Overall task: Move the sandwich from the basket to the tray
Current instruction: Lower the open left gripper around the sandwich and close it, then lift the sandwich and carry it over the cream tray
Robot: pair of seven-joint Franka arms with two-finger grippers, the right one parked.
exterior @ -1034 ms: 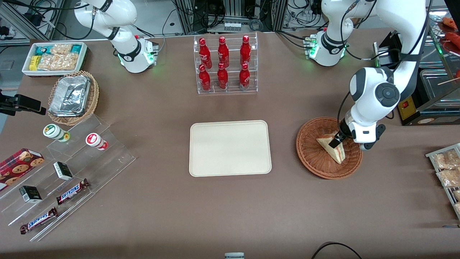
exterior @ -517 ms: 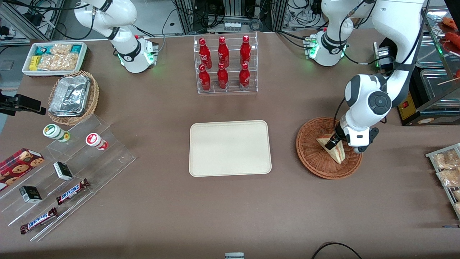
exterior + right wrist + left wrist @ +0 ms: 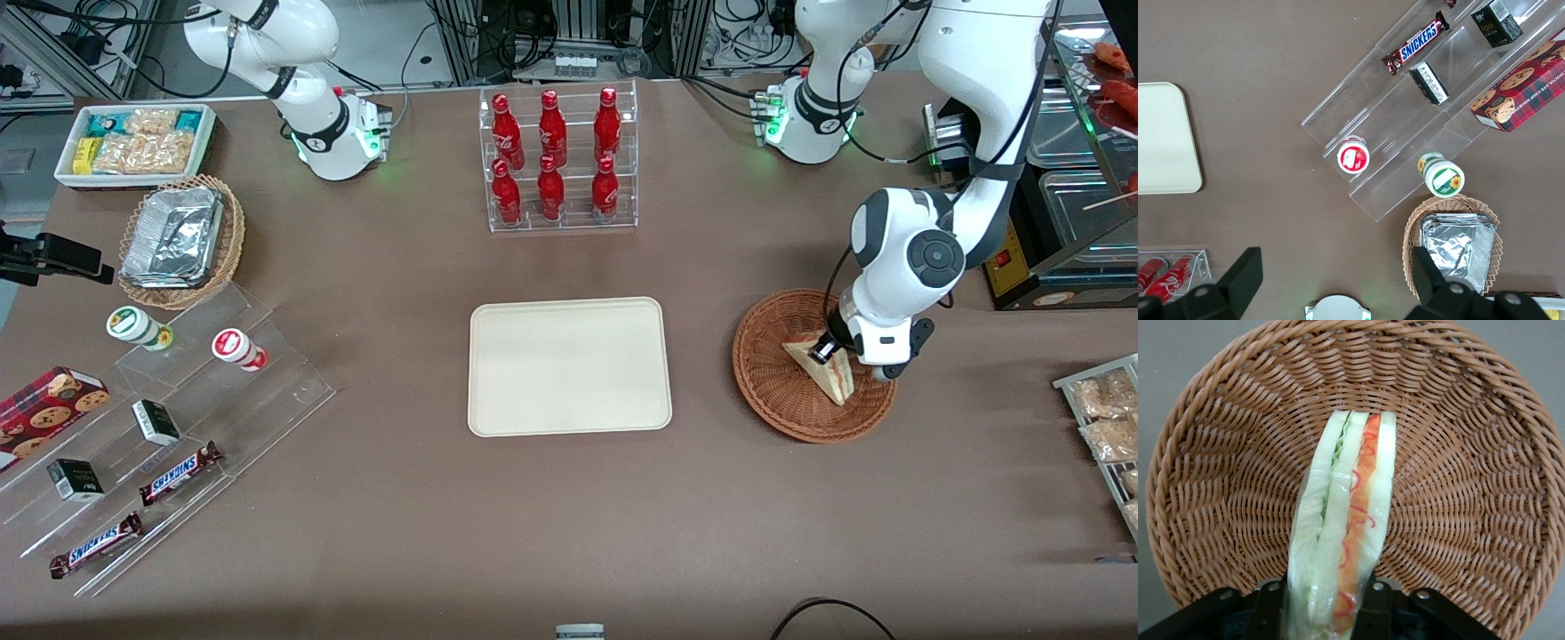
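The sandwich [image 3: 837, 380], a pale bread wedge with red and green filling, stands on edge in the reddish-brown wicker basket [image 3: 772, 373]. My left gripper [image 3: 824, 351] is down in the basket, at the sandwich's end farther from the front camera. In the left wrist view the two black fingers press against both bread faces of the sandwich [image 3: 1345, 520], shut on it, with the basket [image 3: 1471, 487] weave below. The sandwich still rests in the basket. The cream-beige tray [image 3: 569, 366] lies beside the basket, toward the parked arm's end of the table, and also shows in the right wrist view [image 3: 1165, 140].
A clear rack of red bottles [image 3: 556, 160] stands farther from the front camera than the tray. A tan basket of foil containers [image 3: 178, 240], a white snack bin [image 3: 133, 142] and a clear stepped shelf with snacks [image 3: 169, 427] lie toward the parked arm's end. Metal pans [image 3: 1076, 213] stand near the working arm.
The working arm's wrist has come down over the basket and settled at the sandwich. The sandwich and basket have not moved.
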